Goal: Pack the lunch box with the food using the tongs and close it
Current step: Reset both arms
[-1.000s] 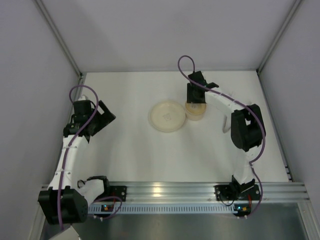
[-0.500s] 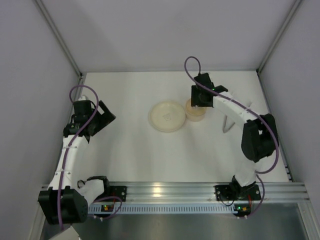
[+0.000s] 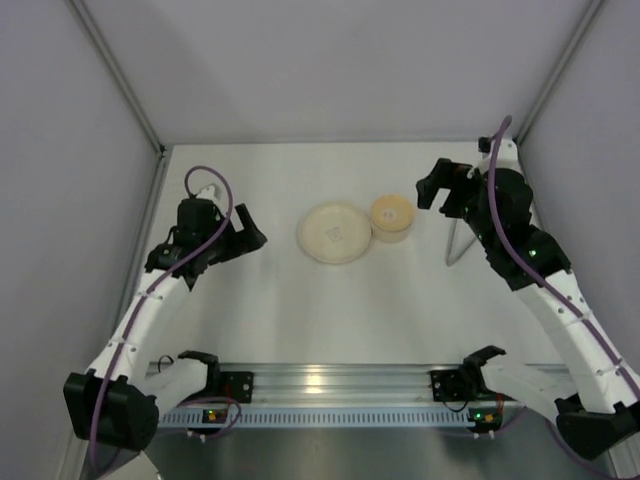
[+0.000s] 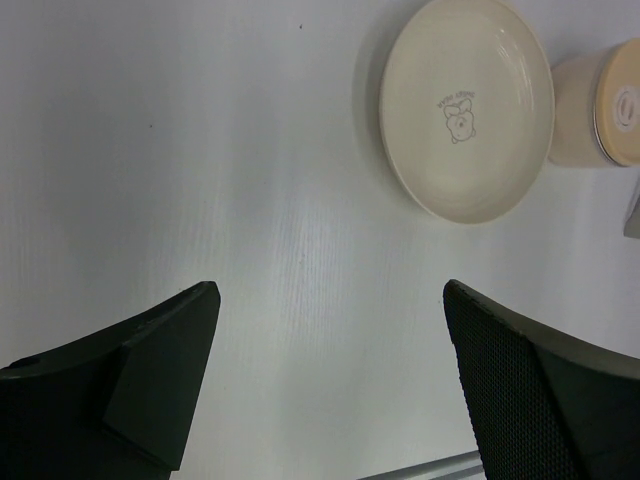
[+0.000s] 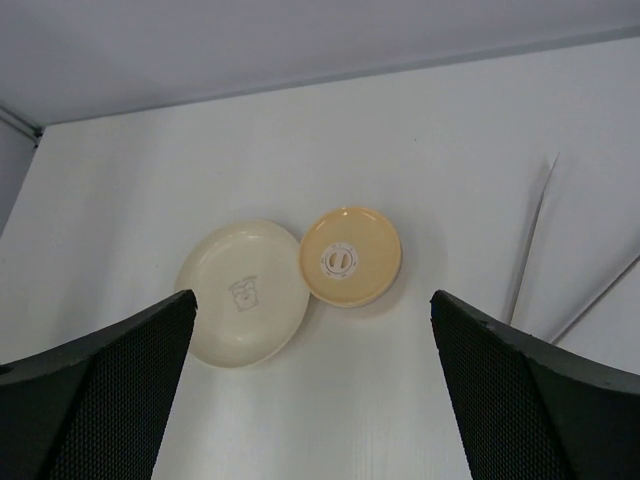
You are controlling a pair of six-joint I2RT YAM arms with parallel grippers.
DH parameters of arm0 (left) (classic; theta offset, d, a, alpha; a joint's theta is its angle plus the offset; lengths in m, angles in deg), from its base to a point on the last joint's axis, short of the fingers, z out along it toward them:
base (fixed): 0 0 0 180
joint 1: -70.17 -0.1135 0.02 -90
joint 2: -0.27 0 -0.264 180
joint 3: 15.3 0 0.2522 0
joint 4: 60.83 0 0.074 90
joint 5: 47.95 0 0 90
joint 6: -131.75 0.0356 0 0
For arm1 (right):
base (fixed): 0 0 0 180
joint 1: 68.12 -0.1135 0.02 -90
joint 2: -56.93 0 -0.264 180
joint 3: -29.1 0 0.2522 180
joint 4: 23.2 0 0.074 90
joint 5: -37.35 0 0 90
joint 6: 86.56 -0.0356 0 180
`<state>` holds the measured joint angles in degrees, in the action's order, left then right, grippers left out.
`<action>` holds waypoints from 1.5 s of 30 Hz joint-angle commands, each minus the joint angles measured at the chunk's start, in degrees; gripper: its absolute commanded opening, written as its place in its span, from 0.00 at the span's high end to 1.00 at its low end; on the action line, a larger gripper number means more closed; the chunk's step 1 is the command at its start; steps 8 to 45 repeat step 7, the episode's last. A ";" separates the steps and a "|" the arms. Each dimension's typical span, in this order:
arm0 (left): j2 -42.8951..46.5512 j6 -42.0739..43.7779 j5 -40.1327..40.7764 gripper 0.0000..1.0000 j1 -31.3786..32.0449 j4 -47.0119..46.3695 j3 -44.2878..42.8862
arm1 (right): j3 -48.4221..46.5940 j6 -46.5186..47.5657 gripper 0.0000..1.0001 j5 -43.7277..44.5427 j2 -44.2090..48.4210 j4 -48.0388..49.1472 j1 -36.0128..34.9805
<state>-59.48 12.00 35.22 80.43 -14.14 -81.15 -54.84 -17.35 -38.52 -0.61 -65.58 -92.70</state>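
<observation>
The lunch box (image 3: 390,217) stands right of the plate with its tan lid (image 5: 350,255) on it. Nothing holds it. No food shows anywhere; the cream plate (image 3: 335,232) is bare. The tongs (image 3: 457,243) lie on the table right of the lunch box, also seen as thin grey tongs (image 5: 528,245) in the right wrist view. My right gripper (image 3: 437,182) hovers open to the right of the lunch box, raised and apart from it. My left gripper (image 3: 250,232) is open over bare table left of the plate (image 4: 465,105).
Grey walls enclose the white table on the left, back and right. An aluminium rail (image 3: 330,382) runs along the near edge by the arm bases. The plate touches the lunch box (image 4: 600,100).
My right gripper opened, let go of the lid and drew back right and up from the lunch box. My left arm swung right toward the plate.
</observation>
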 commanded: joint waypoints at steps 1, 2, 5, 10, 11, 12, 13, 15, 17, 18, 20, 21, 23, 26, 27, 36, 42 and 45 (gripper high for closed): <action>0.07 2.42 -1.25 0.01 1.95 -3.66 -2.31 | 4.68 -0.56 0.00 0.90 2.60 0.23 -0.91; -0.02 2.60 -1.43 0.01 2.48 -4.01 -2.48 | 5.56 -0.47 0.00 0.90 3.56 0.32 -0.91; -0.63 3.04 -1.26 0.01 4.59 -4.28 -3.01 | 8.91 0.32 0.01 0.46 6.29 1.46 -0.91; -1.51 3.04 -0.99 0.02 5.82 -4.28 -3.54 | 9.35 0.58 0.01 0.90 6.39 1.20 -0.91; -1.51 3.04 -0.99 0.02 5.82 -4.28 -3.54 | 9.35 0.58 0.01 0.90 6.39 1.20 -0.91; -1.51 3.04 -0.99 0.02 5.82 -4.28 -3.54 | 9.35 0.58 0.01 0.90 6.39 1.20 -0.91; -1.51 3.04 -0.99 0.02 5.82 -4.28 -3.54 | 9.35 0.58 0.01 0.90 6.39 1.20 -0.91; -1.51 3.04 -0.99 0.02 5.82 -4.28 -3.54 | 9.35 0.58 0.01 0.90 6.39 1.20 -0.91; -1.51 3.04 -0.99 0.02 5.82 -4.28 -3.54 | 9.35 0.58 0.01 0.90 6.39 1.20 -0.91; -1.51 3.04 -0.99 0.02 5.82 -4.28 -3.54 | 9.35 0.58 0.01 0.90 6.39 1.20 -0.91; -1.51 3.04 -0.99 0.02 5.82 -4.28 -3.54 | 9.35 0.58 0.01 0.90 6.39 1.20 -0.91; -1.51 3.04 -0.99 0.02 5.82 -4.28 -3.54 | 9.35 0.58 0.01 0.90 6.39 1.20 -0.91; -1.51 3.04 -0.99 0.02 5.82 -4.28 -3.54 | 9.35 0.58 0.01 0.90 6.39 1.20 -0.91; -1.51 3.04 -0.99 0.02 5.82 -4.28 -3.54 | 9.35 0.58 0.01 0.90 6.39 1.20 -0.91; -1.51 3.04 -0.99 0.02 5.82 -4.28 -3.54 | 9.35 0.58 0.01 0.90 6.39 1.20 -0.91; -1.51 3.04 -0.99 0.02 5.82 -4.28 -3.54 | 9.35 0.58 0.01 0.90 6.39 1.20 -0.91; -1.51 3.04 -0.99 0.02 5.82 -4.28 -3.54 | 9.35 0.58 0.01 0.90 6.39 1.20 -0.91; -1.51 3.04 -0.99 0.02 5.82 -4.28 -3.54 | 9.35 0.58 0.01 0.90 6.39 1.20 -0.91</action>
